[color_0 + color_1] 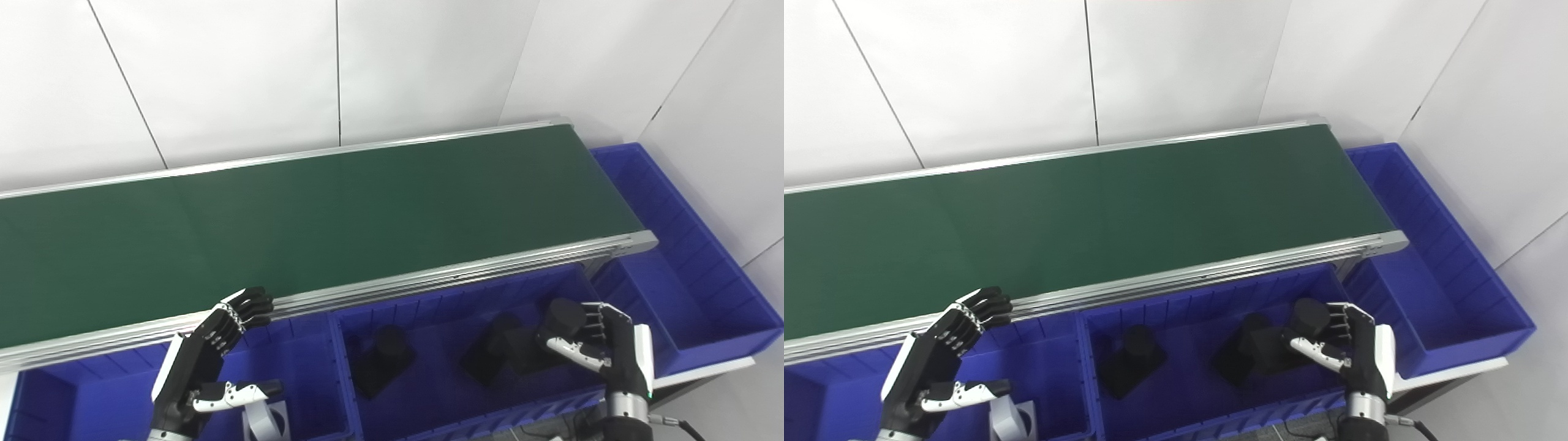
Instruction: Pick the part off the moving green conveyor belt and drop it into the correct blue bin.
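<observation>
Two robot hands are in view at the near edge of the scene. The left robot hand [211, 355] is raised with fingers together and slightly curled and holds nothing; its fingertips [254, 303] sit at the near aluminium rail [429, 278] of the green conveyor belt [306, 226], above the left blue bin [294, 367]. A white part [263, 419] lies in that bin, just below the hand's thumb.

The right robot hand [597, 343] is closed around a black part [560, 318] and holds it over the right end of the middle blue bin [441, 392]. Whether the held part touches the parts below cannot be told. Two further black parts rest on that bin's floor: one near its left end [383, 358], one right of centre [499, 352], just beside the gripped piece.

The belt surface is plain dark green, running from the left edge to its end roller at the far right. A third blue bin [692, 288] stands past the belt's right end, extending from near to far along the white wall panels [429, 61].
</observation>
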`<state>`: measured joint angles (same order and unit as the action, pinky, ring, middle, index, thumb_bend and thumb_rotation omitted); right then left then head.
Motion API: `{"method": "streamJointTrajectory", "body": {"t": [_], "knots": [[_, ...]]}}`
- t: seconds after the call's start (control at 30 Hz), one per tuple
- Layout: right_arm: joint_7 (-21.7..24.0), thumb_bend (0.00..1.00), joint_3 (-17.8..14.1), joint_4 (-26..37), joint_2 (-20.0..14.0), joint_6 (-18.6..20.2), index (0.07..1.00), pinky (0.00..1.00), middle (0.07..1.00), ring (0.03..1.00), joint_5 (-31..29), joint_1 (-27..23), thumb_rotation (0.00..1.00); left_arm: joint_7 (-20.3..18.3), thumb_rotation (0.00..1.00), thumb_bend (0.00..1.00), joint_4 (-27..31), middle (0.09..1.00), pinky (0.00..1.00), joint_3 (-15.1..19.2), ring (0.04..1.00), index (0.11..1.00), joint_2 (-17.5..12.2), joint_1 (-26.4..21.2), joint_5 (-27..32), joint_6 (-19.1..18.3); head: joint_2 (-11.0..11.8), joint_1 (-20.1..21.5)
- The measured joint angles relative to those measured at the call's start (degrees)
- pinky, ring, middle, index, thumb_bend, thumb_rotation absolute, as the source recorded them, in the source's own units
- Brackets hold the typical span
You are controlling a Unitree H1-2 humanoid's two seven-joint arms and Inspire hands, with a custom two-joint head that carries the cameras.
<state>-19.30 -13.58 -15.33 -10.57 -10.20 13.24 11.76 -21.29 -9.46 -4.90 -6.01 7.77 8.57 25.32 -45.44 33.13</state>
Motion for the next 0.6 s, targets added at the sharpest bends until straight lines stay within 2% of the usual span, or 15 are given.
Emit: {"method": "streamJointTrajectory", "body": {"t": [0.2,0.33,0.37,0.43,0.5,0.6], "knots": [[1.0,0.53,0.0,0.0,-0.4,0.0,0.501,0.38,0.467,0.422,-0.5,0.5,0.0,0.0,0.11,0.87,0.0,0.782,0.74,-0.1,0.772,0.788,0.0,0.0,0.0,0.0,0.0,-0.2],[1.0,0.53,0.2,-0.1,-0.4,-0.1,0.519,0.41,0.47,0.488,-0.5,0.5,0.01,0.0,0.12,0.87,0.0,0.781,0.74,-0.1,0.769,0.786,0.0,0.0,0.0,0.0,-0.1,-0.3],[1.0,0.72,0.4,-0.2,-0.5,-0.2,0.584,0.45,0.542,0.529,-0.5,0.5,0.1,0.0,0.12,0.87,0.0,0.784,0.74,-0.1,0.772,0.788,0.0,0.0,0.0,0.0,-0.1,-0.3],[1.5,0.91,1.0,-0.6,-1.0,-0.9,0.702,0.55,0.697,0.63,-0.5,0.5,0.26,0.0,0.12,0.87,0.0,0.786,0.74,-0.1,0.774,0.791,0.0,0.0,-0.2,0.0,0.1,-0.4],[2.5,0.98,1.6,-0.7,-1.6,-1.2,0.775,0.67,0.802,0.737,-0.5,0.6,0.35,0.0,0.11,0.87,0.0,0.784,0.74,-0.2,0.772,0.792,0.0,0.0,-0.3,0.0,0.1,-0.5],[3.3,1.0,1.8,-0.7,-1.9,-1.4,0.819,0.73,0.868,0.798,-0.8,0.6,0.39,0.0,0.11,0.87,0.2,0.78,0.74,-0.2,0.768,0.787,0.0,0.1,-0.3,0.0,0.1,-0.6]]}}
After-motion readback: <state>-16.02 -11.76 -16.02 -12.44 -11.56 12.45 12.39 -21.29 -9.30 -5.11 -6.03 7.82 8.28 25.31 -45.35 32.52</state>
